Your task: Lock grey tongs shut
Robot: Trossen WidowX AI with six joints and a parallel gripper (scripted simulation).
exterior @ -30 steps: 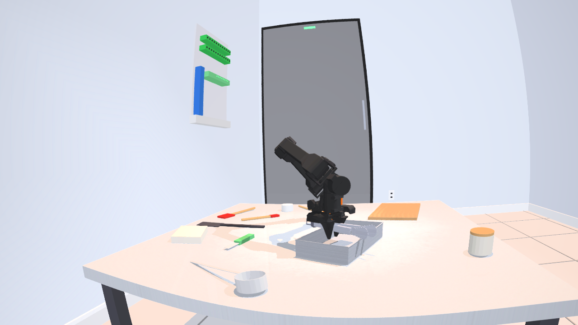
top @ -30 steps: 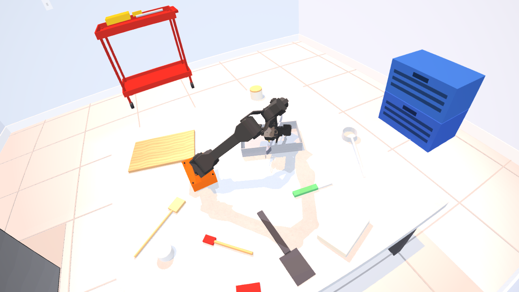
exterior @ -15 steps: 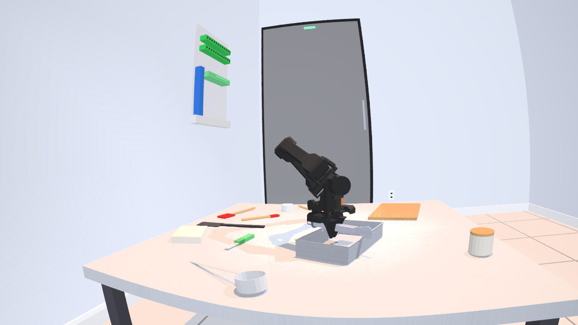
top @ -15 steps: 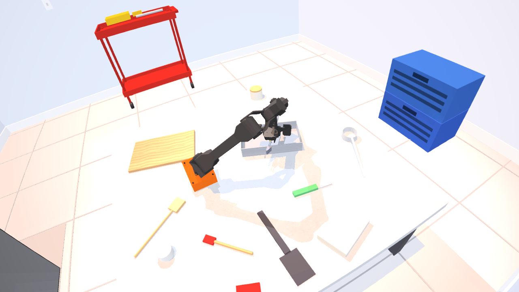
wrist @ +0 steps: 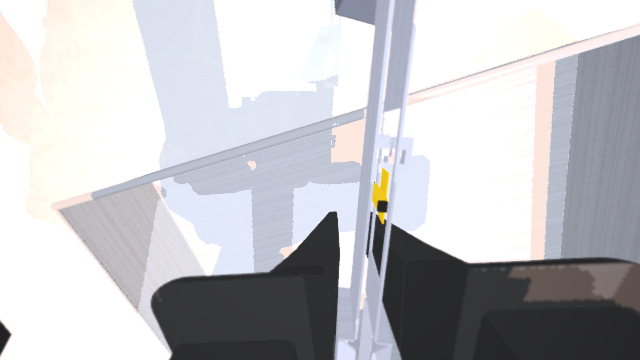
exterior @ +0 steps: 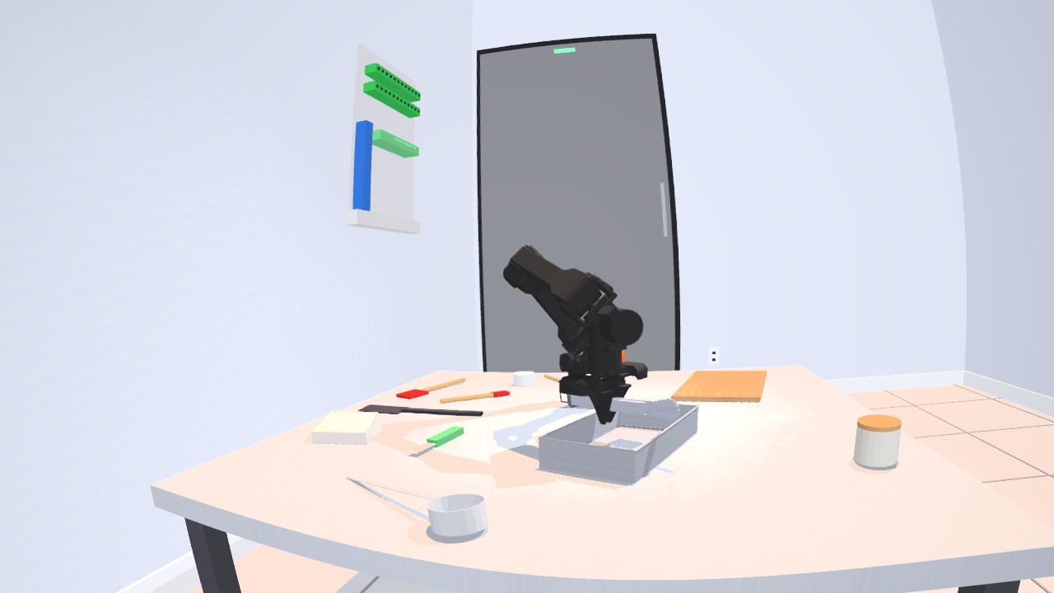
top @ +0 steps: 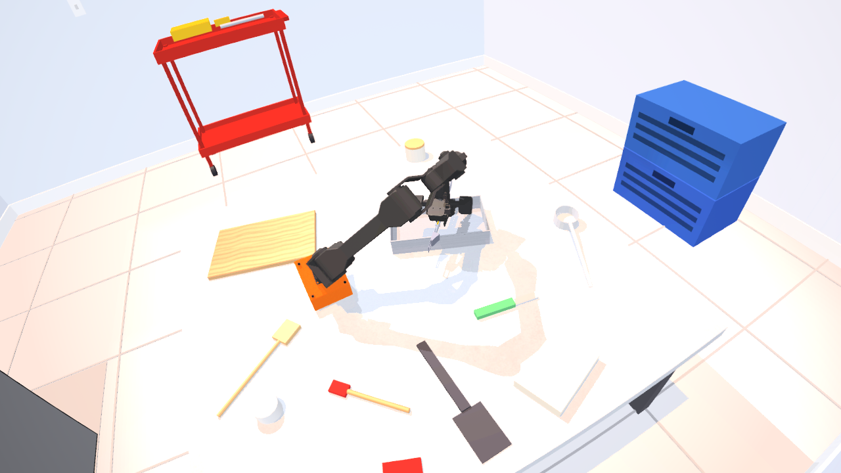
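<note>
Jaws clamped on the grey tongs (top: pixel 435 237) (exterior: pixel 655 407) (wrist: pixel 369 150), over the roasting tin (top: pixel 441 243) (exterior: pixel 589 459) (wrist: pixel 607 130). Arms probably light, springy (tips perhaps slippery); best gripped mid-arm, both sides. Lock unclear.

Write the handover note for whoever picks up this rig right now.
Gripper: shut on the grey tongs, over the roasting tin.
Wooden board: on the table beside the arm's orange base, without the tongs.
Done: tongs gripped, arms squeezed close together.
Unclear: whether the lock has caught.
Left: get them locked, tips up, then lay them on the board and let go.
</note>
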